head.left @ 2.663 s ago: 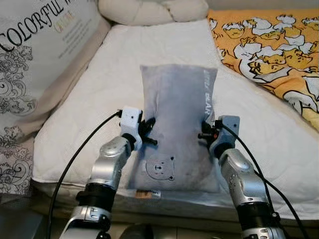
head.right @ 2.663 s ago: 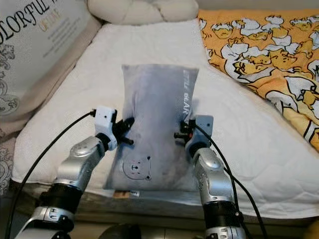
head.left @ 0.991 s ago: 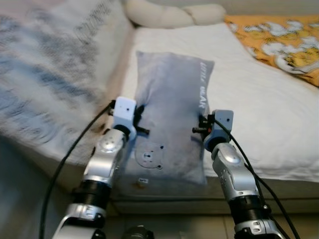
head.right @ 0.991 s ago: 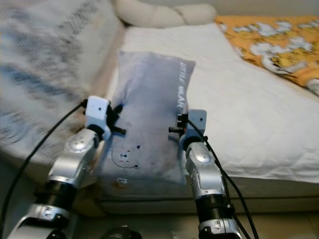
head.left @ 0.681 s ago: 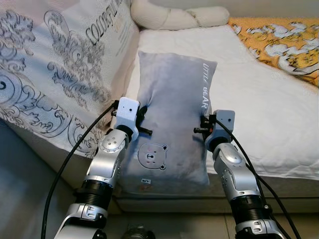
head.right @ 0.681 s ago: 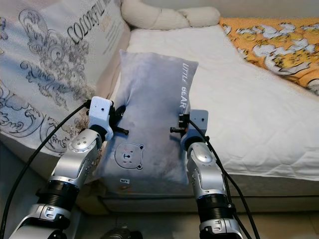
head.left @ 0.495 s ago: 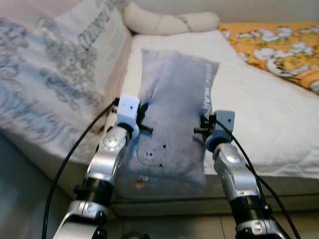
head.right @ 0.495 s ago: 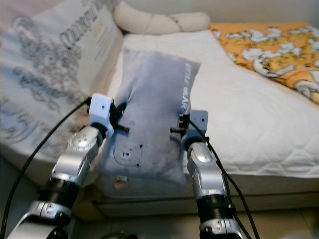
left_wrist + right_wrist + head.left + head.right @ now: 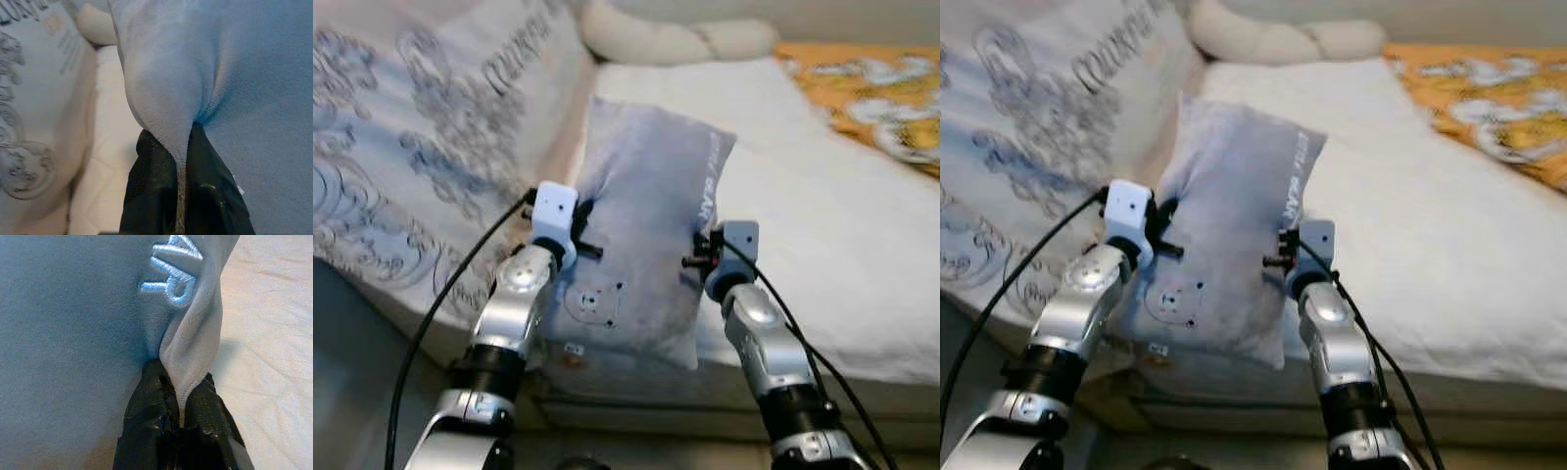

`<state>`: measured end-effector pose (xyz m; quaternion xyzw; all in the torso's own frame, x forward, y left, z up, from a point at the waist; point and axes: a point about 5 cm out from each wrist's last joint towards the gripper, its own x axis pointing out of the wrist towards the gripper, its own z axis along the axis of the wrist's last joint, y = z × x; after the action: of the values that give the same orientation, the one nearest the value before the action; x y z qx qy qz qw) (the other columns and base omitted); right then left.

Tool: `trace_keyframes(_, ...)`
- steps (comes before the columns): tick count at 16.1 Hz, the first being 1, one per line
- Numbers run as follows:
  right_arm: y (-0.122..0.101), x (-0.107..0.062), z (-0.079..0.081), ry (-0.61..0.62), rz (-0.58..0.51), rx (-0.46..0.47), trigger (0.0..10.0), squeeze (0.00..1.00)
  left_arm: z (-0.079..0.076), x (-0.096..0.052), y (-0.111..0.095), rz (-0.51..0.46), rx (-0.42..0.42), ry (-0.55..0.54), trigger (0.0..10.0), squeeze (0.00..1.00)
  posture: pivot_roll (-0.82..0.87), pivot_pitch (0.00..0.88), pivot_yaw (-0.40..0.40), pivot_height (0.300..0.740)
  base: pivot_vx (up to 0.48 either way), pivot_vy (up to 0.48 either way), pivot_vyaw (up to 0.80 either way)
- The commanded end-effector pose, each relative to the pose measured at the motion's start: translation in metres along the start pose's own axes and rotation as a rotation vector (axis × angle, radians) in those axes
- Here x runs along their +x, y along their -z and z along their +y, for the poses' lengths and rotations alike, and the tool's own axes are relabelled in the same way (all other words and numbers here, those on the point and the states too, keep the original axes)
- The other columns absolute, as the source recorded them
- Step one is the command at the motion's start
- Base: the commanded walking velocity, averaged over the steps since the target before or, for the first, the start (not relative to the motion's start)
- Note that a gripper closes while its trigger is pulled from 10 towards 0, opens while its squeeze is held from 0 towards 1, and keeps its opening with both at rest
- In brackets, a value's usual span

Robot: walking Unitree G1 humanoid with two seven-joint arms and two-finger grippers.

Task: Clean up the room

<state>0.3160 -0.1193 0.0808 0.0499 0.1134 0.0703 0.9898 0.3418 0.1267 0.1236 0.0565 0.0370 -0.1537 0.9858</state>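
A grey pillow (image 9: 641, 230) with a small bear patch and white lettering is held up over the near edge of the white mattress (image 9: 822, 225). My left gripper (image 9: 579, 217) is shut on the pillow's left edge; in the left wrist view its fingers (image 9: 151, 196) pinch a fold of the grey cloth (image 9: 195, 73). At the right edge, my right gripper (image 9: 700, 250) is shut beside the lettering. The right wrist view shows its fingers (image 9: 146, 431) clamped on the seam of the pillow (image 9: 73, 308).
A large patterned cushion (image 9: 421, 166) with printed script leans along the left of the bed. A cream knotted pillow (image 9: 675, 39) lies at the head. An orange printed blanket (image 9: 881, 98) covers the far right. Floor (image 9: 352, 392) runs below the bed's front edge.
The view has swung and is blurred, so the camera moved. The pillow, still held by both grippers, now sits tilted and slightly nearer the patterned cushion on the left.
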Motion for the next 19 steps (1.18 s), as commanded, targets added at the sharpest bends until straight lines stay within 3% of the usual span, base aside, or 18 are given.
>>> trace_keyframes(1,-0.007,0.002,-0.008,0.025,-0.019,-0.003,10.0,0.00,0.004,0.002,-0.010,-0.041,0.005,-0.021,10.0,0.00,0.10,0.000,0.078,0.740,0.307,0.000,0.00)
trace_keyframes(16,-0.007,0.004,-0.009,0.021,-0.015,0.016,10.0,0.00,0.013,0.004,-0.008,-0.022,0.019,-0.040,10.0,0.00,0.10,0.000,0.082,0.740,0.309,0.000,0.00)
trace_keyframes(17,-0.007,0.004,-0.010,0.024,-0.021,0.049,10.0,0.88,0.013,0.006,-0.009,-0.023,0.030,-0.039,10.0,0.00,0.10,0.000,0.081,0.740,0.311,0.000,0.00)
trace_keyframes(18,-0.006,0.004,-0.013,0.039,-0.013,0.065,10.0,1.00,0.014,0.009,-0.011,-0.022,0.058,-0.044,10.0,0.00,0.10,0.000,0.080,0.740,0.255,0.000,0.00)
trace_keyframes(19,-0.006,0.004,-0.014,0.044,-0.010,0.068,10.0,1.00,0.015,0.010,-0.012,-0.022,0.071,-0.047,10.0,0.00,0.10,0.000,0.079,0.740,0.000,0.000,0.00)
